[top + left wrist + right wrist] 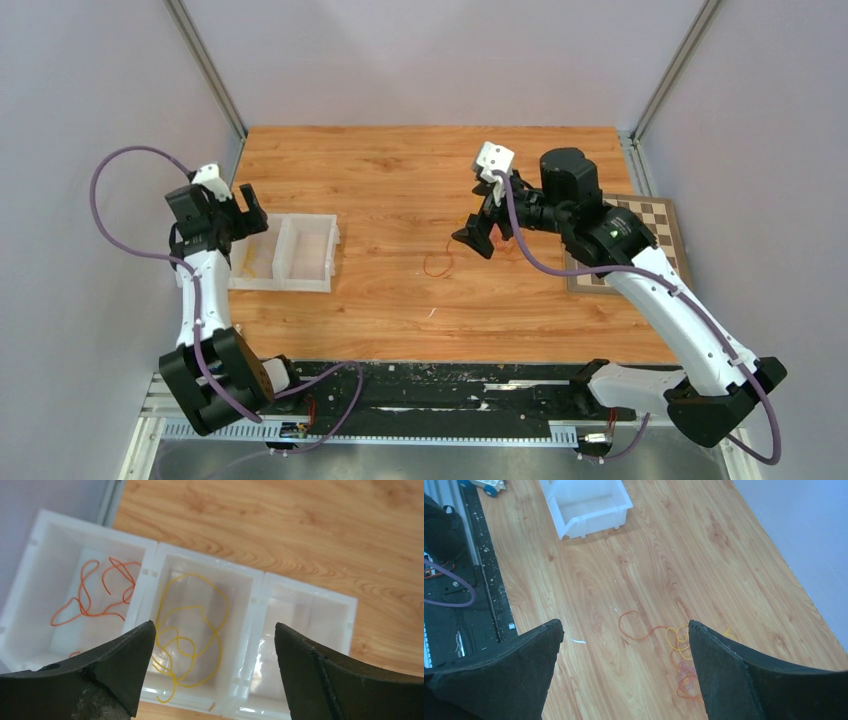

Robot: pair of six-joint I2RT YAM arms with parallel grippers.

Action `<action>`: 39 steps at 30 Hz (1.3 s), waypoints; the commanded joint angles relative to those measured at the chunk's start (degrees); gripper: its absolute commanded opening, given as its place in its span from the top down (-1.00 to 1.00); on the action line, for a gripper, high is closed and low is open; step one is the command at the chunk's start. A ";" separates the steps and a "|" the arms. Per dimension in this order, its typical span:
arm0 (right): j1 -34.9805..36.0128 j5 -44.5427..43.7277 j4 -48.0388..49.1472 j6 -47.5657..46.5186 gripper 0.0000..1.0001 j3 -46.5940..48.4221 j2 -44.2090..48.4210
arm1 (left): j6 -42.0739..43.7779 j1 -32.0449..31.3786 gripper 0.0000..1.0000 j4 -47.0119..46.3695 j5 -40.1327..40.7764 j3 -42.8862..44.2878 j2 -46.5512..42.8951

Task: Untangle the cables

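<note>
Several cables lie tangled on the wood table: an orange strand [639, 632] runs into yellow, pink and orange loops [679, 650], seen from above as a small red loop [437, 265]. My right gripper [625, 622] hangs open above them, nothing between its fingers, and its right finger hides part of the tangle. My left gripper [214, 625] is open and empty over the white tray [150, 572]. A yellow cable [192, 575] lies in the tray's middle compartment and an orange cable [81, 602] in the left one.
The tray [285, 285] sits at the table's left edge near the wall. A chessboard [640, 235] lies at the right edge under the right arm. A black rail [420, 385] runs along the near edge.
</note>
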State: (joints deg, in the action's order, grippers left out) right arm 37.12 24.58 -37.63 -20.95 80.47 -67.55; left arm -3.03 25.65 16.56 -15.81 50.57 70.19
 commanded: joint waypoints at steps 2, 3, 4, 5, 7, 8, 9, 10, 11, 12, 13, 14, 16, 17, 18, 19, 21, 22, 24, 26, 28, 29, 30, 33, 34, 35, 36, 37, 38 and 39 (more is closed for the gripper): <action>-5.35 1.65 -3.05 2.29 -1.00 -0.14 0.40 | 5.78 -1.67 -0.99 5.03 -4.21 10.13 -6.24; -7.17 2.24 -3.59 2.62 -1.00 -0.26 -0.20 | 6.20 -2.10 -1.00 6.62 -6.46 11.25 -6.57; -9.41 3.36 -4.36 2.93 -1.00 -0.23 -1.00 | 6.11 -2.45 -1.00 7.12 -7.19 12.81 -6.78; -11.71 4.64 -5.37 3.15 -1.00 -0.16 -1.97 | 5.49 -3.39 -1.00 7.25 -8.72 13.42 -7.34; -16.25 7.06 -7.75 2.76 -1.00 0.22 -4.86 | 5.14 -6.49 -1.00 7.12 -9.33 15.08 -7.90; -18.10 7.60 -8.94 1.97 -1.00 0.39 -6.28 | 6.06 -8.25 -1.00 8.11 -8.93 17.17 -7.63; -19.48 8.05 -10.17 0.67 -1.00 0.47 -7.71 | 8.31 -12.88 -1.00 11.32 -7.16 18.42 -6.30; -20.49 7.98 -10.91 -1.14 -1.00 0.20 -8.97 | 9.14 -15.22 -1.00 14.05 -6.22 20.47 -5.51; -21.27 7.52 -11.26 -2.56 -1.00 -0.26 -10.13 | 10.27 -19.81 -1.00 14.97 -5.38 21.03 -3.79; -22.16 7.01 -11.20 -3.54 -1.00 -1.05 -11.40 | 10.69 -21.90 -1.00 16.04 -5.46 21.52 -2.94; -22.78 6.89 -11.22 -4.38 -1.00 -1.34 -12.70 | 11.69 -25.81 -1.00 16.31 -7.02 21.55 -1.22; -23.37 6.74 -11.23 -4.80 -1.00 -1.39 -14.04 | 12.02 -29.45 -1.00 16.62 -9.14 21.63 -0.15; -24.49 6.98 -11.09 -5.14 -1.00 -1.12 -17.16 | 12.62 -33.81 -1.00 16.92 -13.24 22.34 3.61; -24.79 7.00 -10.94 -5.31 -1.00 -0.84 -18.90 | 12.72 -35.18 -1.00 16.84 -14.67 22.71 6.53; -25.08 6.76 -10.88 -5.20 -0.99 -0.24 -20.85 | 12.22 -37.66 -1.00 16.34 -17.38 23.52 9.59; -25.60 7.19 -10.88 -5.07 -0.96 0.38 -22.82 | 11.84 -38.82 -1.00 16.02 -18.80 23.96 11.31; -26.59 9.05 -10.85 -4.90 -0.91 1.36 -26.52 | 11.00 -42.28 -1.00 15.15 -21.71 25.47 16.59; -26.91 9.79 -10.78 -4.59 -0.87 1.65 -28.04 | 10.56 -44.53 -1.00 14.62 -22.46 26.41 20.08; -26.94 11.10 -10.78 -4.31 -0.78 2.12 -30.98 | 10.70 -47.56 -0.96 13.92 -22.94 27.28 24.71; -26.88 13.27 -10.72 -4.26 -0.73 2.13 -32.67 | 10.70 -49.89 -0.87 12.88 -22.68 27.59 28.69; -26.84 14.41 -10.39 -3.84 -0.71 1.96 -33.90 | 10.14 -51.17 -0.73 11.47 -22.17 27.78 32.43; -26.84 14.64 -10.18 -3.53 -0.70 1.90 -34.42 | 9.97 -51.37 -0.64 10.75 -22.07 28.19 33.63; -26.85 14.70 -10.12 -3.28 -0.68 1.89 -34.81 | 9.79 -51.64 -0.60 10.63 -22.02 28.58 36.05; -26.71 14.55 -9.29 -3.29 -0.62 0.89 -35.00 | 10.27 -52.02 -0.43 11.05 -22.50 30.97 40.64; -26.63 13.94 -8.85 -3.31 -0.60 0.38 -35.06 | 10.17 -52.10 -0.40 10.78 -22.85 31.12 41.08; -26.58 13.18 -8.38 -3.22 -0.57 0.01 -35.13 | 9.82 -52.21 -0.33 9.75 -23.82 31.00 41.47; -26.52 12.42 -7.95 -3.15 -0.54 -0.30 -35.46 | 9.50 -52.29 -0.30 9.12 -24.31 30.78 41.54; -26.56 11.48 -7.65 -3.06 -0.50 -0.55 -35.79 | 9.00 -52.50 -0.25 8.08 -25.02 30.55 41.63; -26.54 10.78 -7.39 -2.98 -0.45 -0.53 -36.36 | 8.82 -52.57 -0.24 7.80 -25.21 30.64 41.75; -26.50 10.32 -7.17 -2.89 -0.41 -0.49 -37.19 | 8.34 -52.79 -0.23 7.66 -25.36 30.97 42.06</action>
State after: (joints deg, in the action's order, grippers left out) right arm 10.37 36.25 -47.55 -24.08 79.96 -102.98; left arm 6.50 -26.74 28.05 -37.80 78.94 112.55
